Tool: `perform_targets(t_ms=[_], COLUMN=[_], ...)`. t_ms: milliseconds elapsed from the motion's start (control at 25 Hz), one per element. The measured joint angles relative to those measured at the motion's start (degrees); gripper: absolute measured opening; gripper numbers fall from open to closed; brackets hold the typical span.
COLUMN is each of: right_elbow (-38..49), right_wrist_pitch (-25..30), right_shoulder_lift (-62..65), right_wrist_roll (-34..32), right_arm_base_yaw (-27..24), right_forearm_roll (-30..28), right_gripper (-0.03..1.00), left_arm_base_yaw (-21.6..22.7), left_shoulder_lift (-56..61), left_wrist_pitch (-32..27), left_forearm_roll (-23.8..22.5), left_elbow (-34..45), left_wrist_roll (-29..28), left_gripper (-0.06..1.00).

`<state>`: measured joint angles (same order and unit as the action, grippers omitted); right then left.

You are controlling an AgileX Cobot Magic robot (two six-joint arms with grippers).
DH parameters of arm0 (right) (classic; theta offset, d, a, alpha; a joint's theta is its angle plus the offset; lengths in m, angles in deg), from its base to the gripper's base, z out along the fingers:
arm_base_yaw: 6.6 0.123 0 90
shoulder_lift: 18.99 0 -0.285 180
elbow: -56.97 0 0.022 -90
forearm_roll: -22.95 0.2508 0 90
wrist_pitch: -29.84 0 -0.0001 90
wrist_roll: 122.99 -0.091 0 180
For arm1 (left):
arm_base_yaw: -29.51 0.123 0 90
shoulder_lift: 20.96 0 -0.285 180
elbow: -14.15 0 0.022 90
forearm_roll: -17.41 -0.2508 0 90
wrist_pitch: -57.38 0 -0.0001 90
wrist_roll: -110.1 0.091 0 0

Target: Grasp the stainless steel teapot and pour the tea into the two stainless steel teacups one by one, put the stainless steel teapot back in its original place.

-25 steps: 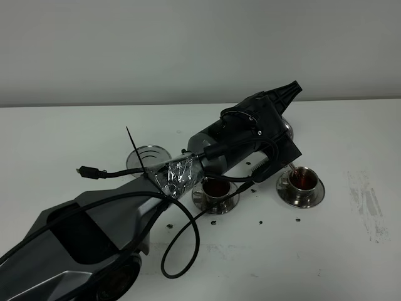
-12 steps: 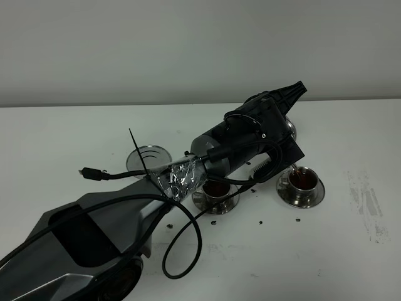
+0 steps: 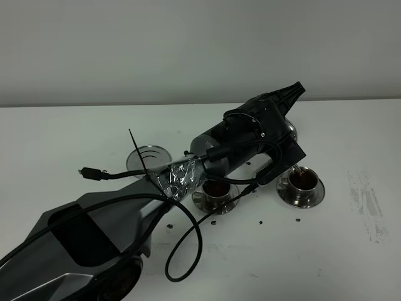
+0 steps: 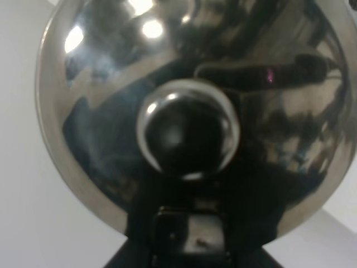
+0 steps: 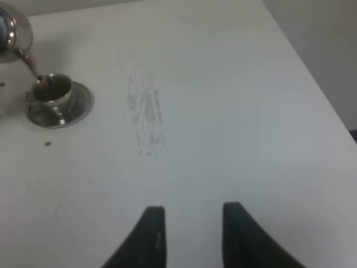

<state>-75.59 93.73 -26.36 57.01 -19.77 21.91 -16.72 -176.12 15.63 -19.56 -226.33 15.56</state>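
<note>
The stainless steel teapot (image 3: 290, 130) hangs tilted above the table, mostly hidden behind my left wrist. Its knobbed lid (image 4: 187, 134) fills the left wrist view. My left gripper (image 3: 289, 95) is shut on the teapot, dark at the lid's edge (image 4: 189, 234); the handle is hidden. The spout (image 5: 30, 68) reaches down to the right teacup (image 3: 302, 180), which holds dark tea on its saucer (image 5: 78, 103). The other teacup (image 3: 216, 190) also holds tea, under my forearm. The original place, a ringed disc (image 3: 149, 157), lies bare to the left. My right gripper (image 5: 187, 223) is open over bare table.
Dark specks (image 3: 213, 222) lie scattered around the cups. A grey scuff mark (image 3: 369, 207) stains the table right of the cups. A loose black cable (image 3: 185, 251) loops off my left arm. The table's right edge (image 5: 312, 72) is near my right gripper.
My left wrist with the teapot has barely moved. The thin reddish line at the right cup's rim no longer shows. The right gripper's earlier state is not shown.
</note>
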Motion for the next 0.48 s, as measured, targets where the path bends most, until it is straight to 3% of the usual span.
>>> perform_targets(t_ms=[320, 480], right_elbow=[0.0, 0.0], right_wrist_pitch=[0.0, 0.0], right_shoulder_lift=[0.0, 0.0], right_wrist_roll=[0.0, 0.0], right_arm_base_yaw=[0.0, 0.0], right_forearm_roll=[0.0, 0.0], right_gripper=[0.24, 0.24], left_arm_base_yaw=[1.9, 3.5], left_shoulder_lift=[0.0, 0.2], left_wrist_pitch=[-0.6, -1.7], left_forearm_roll=[3.4, 8.1], left_elbow=[0.0, 0.0], left_wrist_roll=[-1.5, -1.4], left_gripper=[0.2, 0.2])
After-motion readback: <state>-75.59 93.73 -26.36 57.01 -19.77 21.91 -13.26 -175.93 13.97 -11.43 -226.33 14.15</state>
